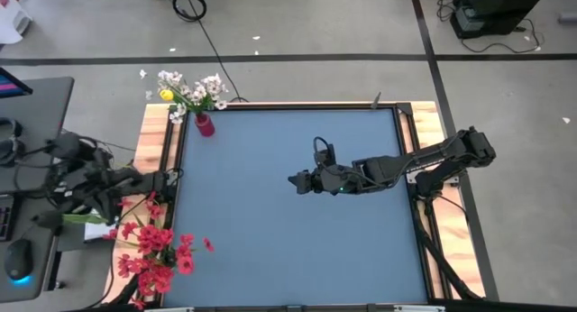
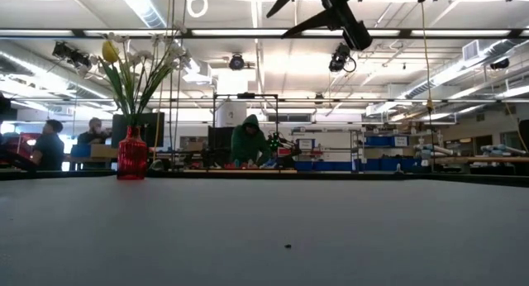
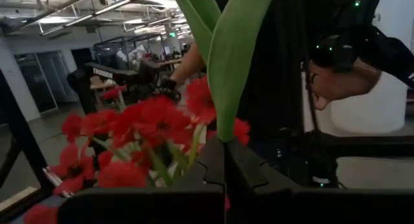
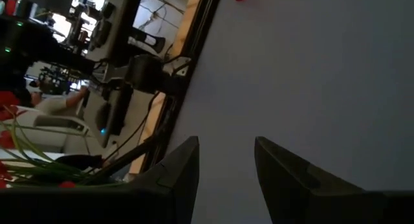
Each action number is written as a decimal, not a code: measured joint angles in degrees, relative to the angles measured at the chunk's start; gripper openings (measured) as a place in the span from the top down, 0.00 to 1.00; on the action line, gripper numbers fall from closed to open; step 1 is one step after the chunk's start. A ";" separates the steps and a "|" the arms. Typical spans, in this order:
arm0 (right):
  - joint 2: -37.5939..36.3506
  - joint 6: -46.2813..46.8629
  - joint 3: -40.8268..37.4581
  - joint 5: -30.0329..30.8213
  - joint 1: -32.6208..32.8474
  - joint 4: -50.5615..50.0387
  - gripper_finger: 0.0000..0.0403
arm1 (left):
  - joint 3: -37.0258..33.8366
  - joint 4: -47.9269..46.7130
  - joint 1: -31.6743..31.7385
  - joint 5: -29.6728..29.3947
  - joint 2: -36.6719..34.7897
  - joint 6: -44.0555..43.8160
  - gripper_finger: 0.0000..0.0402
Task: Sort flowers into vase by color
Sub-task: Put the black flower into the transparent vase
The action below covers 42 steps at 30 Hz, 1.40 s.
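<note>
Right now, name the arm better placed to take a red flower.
Left. The left gripper sits at the table's left edge beside the red flowers; the right gripper hovers open over mid-table, far from them.

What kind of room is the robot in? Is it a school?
Probably a workshop or robot lab, not a school. Long ceiling lights hang over workbenches with shelves of gear, and people are working at them behind the table.

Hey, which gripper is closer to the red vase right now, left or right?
Right, though not by much. The left gripper is at the table's left edge, along the same side as the red vase in the far left corner. The right gripper hovers open over the table's middle.
</note>
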 joint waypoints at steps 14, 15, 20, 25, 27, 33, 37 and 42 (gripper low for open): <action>0.00 2.92 0.00 0.28 1.37 -2.06 0.61 | -9.43 30.91 0.38 -6.18 0.00 -21.56 1.00; 0.00 2.85 0.00 0.31 1.37 -2.06 0.61 | -9.62 32.01 0.38 -6.30 0.00 -22.69 1.00; 0.00 2.22 0.00 0.26 1.02 -2.22 0.61 | -9.65 36.33 0.37 -8.29 0.00 -25.18 1.00; 0.00 1.43 0.00 0.05 0.93 -2.58 0.61 | -9.65 38.35 0.45 -11.08 0.11 -26.61 1.00; 0.00 1.30 0.00 0.04 0.86 -2.82 0.61 | -9.65 38.49 0.56 -12.51 0.79 -25.87 1.00; 0.00 0.30 0.00 -0.94 0.04 -3.33 0.61 | -9.65 40.09 0.54 -14.20 7.25 -24.72 1.00; 0.00 -0.69 0.00 -1.45 -0.25 -3.34 0.61 | -9.76 43.55 0.07 -14.27 12.43 -21.58 1.00; 0.00 -1.93 0.00 -1.68 -0.20 -4.03 0.61 | -9.67 45.45 -0.26 -16.82 17.33 -17.22 1.00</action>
